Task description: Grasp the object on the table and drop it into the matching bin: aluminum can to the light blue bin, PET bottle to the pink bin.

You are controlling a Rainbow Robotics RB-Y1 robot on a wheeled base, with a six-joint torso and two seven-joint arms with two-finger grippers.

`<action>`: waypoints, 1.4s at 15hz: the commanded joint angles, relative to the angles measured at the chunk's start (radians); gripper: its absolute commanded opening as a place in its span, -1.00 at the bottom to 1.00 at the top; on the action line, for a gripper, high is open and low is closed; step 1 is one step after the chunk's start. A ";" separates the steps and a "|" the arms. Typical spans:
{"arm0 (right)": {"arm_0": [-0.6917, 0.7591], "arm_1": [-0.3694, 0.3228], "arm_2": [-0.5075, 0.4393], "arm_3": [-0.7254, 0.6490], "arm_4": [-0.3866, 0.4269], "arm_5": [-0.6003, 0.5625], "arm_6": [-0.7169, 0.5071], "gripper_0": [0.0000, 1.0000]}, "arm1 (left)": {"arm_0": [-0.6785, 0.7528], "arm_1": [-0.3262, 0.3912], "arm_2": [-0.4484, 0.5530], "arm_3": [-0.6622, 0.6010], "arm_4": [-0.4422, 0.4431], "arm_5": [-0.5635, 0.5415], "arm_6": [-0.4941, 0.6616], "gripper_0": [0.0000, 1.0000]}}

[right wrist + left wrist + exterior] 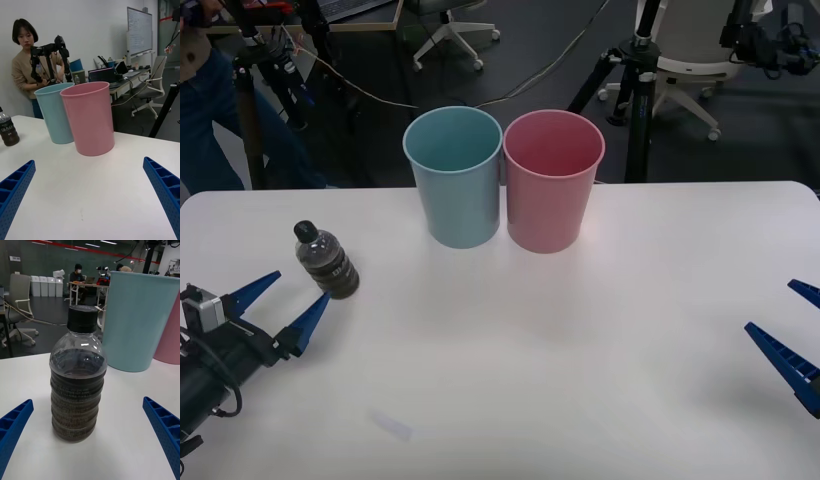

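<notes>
PET bottle (326, 261) holds dark liquid, capped, upright before left gripper (284, 306), jaws apart; right gripper (792, 330) jaws apart.

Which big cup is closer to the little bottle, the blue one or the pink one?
The light blue bin. It stands on the PET bottle side of the pair, while the pink bin stands beyond it, farther from the bottle.

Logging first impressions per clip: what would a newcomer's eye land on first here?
The light blue bin and pink bin stand side by side at the table's far middle. A PET bottle of dark liquid stands upright near the left edge, with the left tool open just before it. The right tool waits open at the right edge.
</notes>
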 commanded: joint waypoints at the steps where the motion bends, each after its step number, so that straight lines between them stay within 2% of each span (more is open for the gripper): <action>1: 0.000 0.000 0.000 0.000 0.000 0.000 0.000 1.00 | -0.012 0.000 -0.035 0.000 0.002 0.044 -0.014 1.00; 10: 0.000 0.000 0.000 0.000 0.000 0.000 0.000 1.00 | -0.138 0.000 -0.066 0.137 0.002 0.058 -0.056 1.00; 16: 0.000 0.000 0.000 0.000 0.000 0.000 0.000 1.00 | -0.173 0.000 -0.090 0.140 -0.007 0.153 -0.057 1.00; 19: 0.000 0.000 0.000 0.000 0.000 0.000 0.000 1.00 | -0.187 0.000 -0.121 0.143 -0.002 0.165 -0.050 1.00; 21: 0.000 0.000 0.000 0.000 0.000 0.000 0.000 1.00 | -0.224 0.000 -0.133 0.192 -0.001 0.162 -0.053 1.00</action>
